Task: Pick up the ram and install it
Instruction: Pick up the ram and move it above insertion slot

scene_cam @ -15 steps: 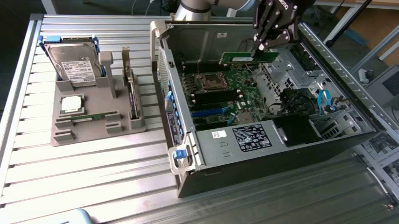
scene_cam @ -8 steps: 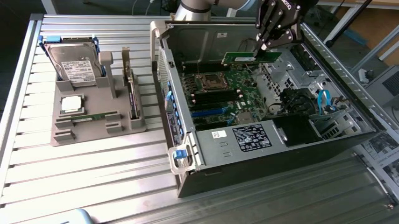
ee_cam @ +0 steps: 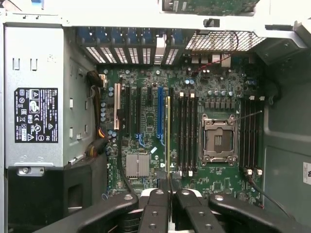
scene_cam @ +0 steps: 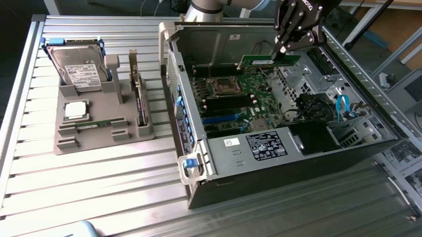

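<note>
Over the motherboard (scene_cam: 245,94), ram (scene_cam: 260,60) clamped in the tool (scene_cam: 281,51), hanging just beneath it

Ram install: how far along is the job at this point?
Done: the ram is out of the grey holder and carried by the gripper, jaws shut on it. In hand: it hangs over the motherboard inside the open case. Left: seating it. It is not in a slot yet, and the memory slots in the wrist view look empty.
</note>
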You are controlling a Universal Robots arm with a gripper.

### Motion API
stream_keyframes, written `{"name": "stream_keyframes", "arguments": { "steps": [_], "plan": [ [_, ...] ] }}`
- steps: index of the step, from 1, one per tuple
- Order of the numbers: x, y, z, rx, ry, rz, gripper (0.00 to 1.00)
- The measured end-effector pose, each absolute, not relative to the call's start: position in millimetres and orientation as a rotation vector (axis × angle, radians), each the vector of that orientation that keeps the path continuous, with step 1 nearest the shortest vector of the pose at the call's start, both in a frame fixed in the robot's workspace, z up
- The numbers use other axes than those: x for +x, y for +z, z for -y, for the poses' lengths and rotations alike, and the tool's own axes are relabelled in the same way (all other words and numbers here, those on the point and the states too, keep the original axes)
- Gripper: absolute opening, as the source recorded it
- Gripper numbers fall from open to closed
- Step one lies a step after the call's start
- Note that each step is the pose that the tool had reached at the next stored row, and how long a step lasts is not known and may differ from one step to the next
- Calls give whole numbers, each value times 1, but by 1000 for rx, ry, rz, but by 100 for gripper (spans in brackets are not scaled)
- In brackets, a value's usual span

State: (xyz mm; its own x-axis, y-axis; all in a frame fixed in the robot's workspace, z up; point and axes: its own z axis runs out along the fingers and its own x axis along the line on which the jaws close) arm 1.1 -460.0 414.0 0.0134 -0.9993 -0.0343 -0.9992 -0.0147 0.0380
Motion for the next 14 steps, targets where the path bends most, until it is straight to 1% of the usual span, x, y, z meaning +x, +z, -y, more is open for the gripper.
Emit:
{"name": "stream_keyframes", "arguments": {
  "steps": [14],
  "plan": [
    [16,414,460,2234,-80,2203,12]
  ]
}}
